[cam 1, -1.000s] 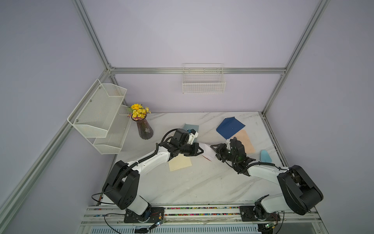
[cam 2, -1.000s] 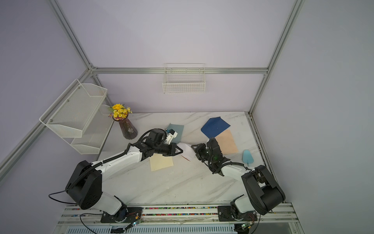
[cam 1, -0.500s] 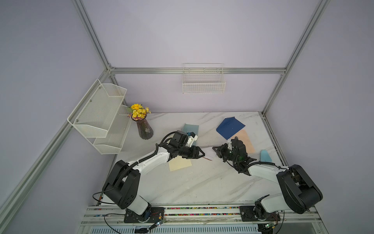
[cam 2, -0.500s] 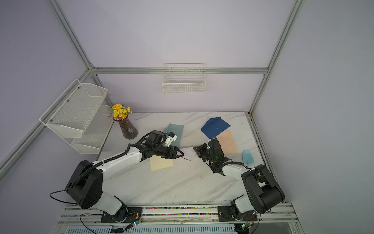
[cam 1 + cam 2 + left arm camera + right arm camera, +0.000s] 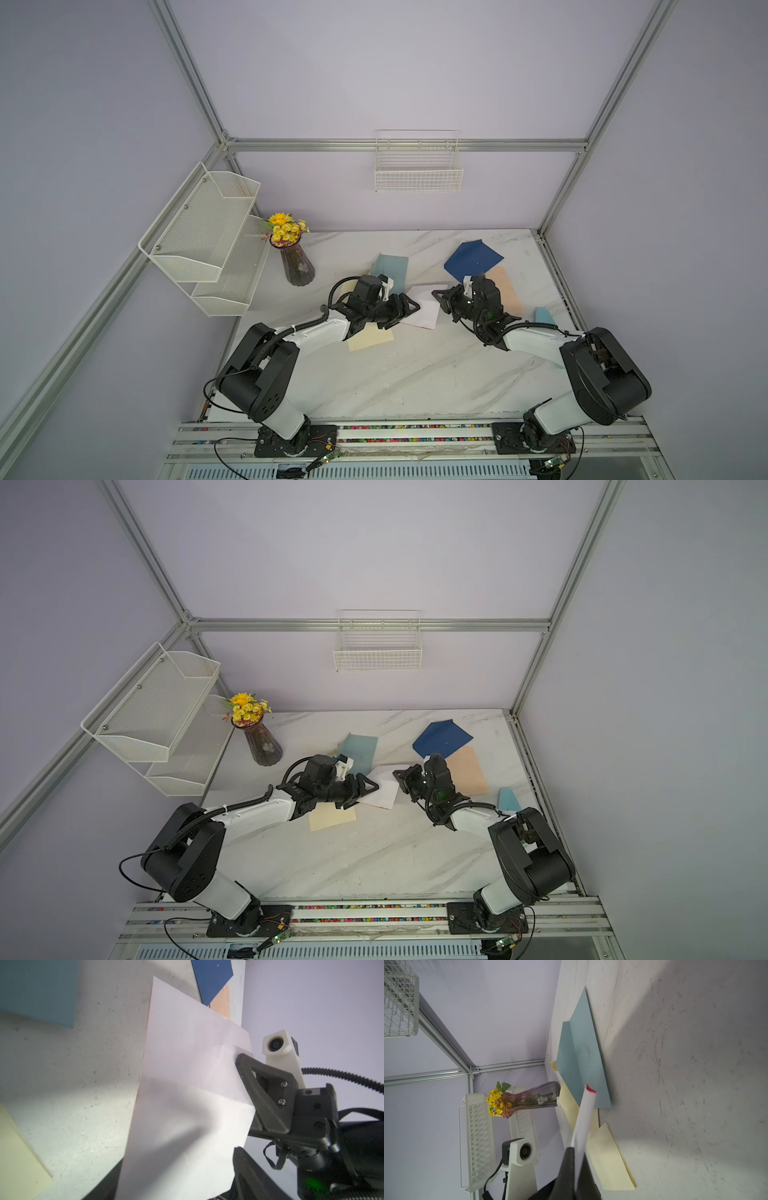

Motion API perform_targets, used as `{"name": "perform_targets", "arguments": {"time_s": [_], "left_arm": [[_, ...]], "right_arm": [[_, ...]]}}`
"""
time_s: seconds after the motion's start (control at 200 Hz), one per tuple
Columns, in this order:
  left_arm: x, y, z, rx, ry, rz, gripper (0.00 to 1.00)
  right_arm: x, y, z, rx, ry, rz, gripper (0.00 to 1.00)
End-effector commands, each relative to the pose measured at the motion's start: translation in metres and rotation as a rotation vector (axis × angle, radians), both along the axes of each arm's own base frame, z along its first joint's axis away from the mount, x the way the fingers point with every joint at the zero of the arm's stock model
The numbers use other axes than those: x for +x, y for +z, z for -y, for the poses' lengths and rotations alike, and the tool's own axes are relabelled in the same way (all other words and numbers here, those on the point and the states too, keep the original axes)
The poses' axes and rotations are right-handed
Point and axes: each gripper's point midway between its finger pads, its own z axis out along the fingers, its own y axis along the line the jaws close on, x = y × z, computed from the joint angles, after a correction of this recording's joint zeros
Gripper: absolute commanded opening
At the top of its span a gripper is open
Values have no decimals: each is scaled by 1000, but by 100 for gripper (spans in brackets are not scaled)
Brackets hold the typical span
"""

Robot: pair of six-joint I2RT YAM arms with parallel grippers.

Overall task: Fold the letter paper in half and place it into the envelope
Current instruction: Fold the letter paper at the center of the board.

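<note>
One white paper (image 5: pixel 424 313) is pinched by right gripper (image 5: pixel 441 300).

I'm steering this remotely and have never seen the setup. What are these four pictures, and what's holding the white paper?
Two robot arms work over a marble table. Two pictures look down from overhead; the other two come from a camera on each arm's wrist. The right claw is shut on an edge of the white paper. The left claw is open at the opposite edge. Also on the table: a dark blue sheet, a teal sheet, a cream sheet, a peach sheet and a flower vase.
</note>
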Motion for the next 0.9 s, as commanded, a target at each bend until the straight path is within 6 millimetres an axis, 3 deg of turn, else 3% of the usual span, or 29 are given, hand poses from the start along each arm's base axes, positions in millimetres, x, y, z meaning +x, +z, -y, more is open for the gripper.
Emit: {"name": "perform_targets", "arguments": {"time_s": [0.0, 0.155, 0.255, 0.52, 0.57, 0.62, 0.695, 0.89], "left_arm": [[22, 46, 0, -119, 115, 90, 71], [27, 57, -1, -155, 162, 92, 69], [27, 62, 0, -157, 170, 100, 62], [21, 61, -1, -98, 115, 123, 6], [19, 60, -2, -82, 91, 135, 1], [17, 62, -3, -77, 63, 153, 0], [13, 64, -3, -73, 3, 179, 0], [-9, 56, -6, -20, -199, 235, 0]], "right_arm": [[6, 17, -4, 32, -26, 42, 0], [7, 18, -4, 30, -43, 45, 0], [8, 20, -3, 25, -50, 49, 0], [5, 24, -2, 7, -40, 59, 0], [3, 24, -4, 5, -26, 59, 9], [2, 24, -5, 4, -12, 63, 23], [-1, 26, -5, 2, -3, 70, 32], [-5, 24, -10, -18, 56, 77, 35]]}}
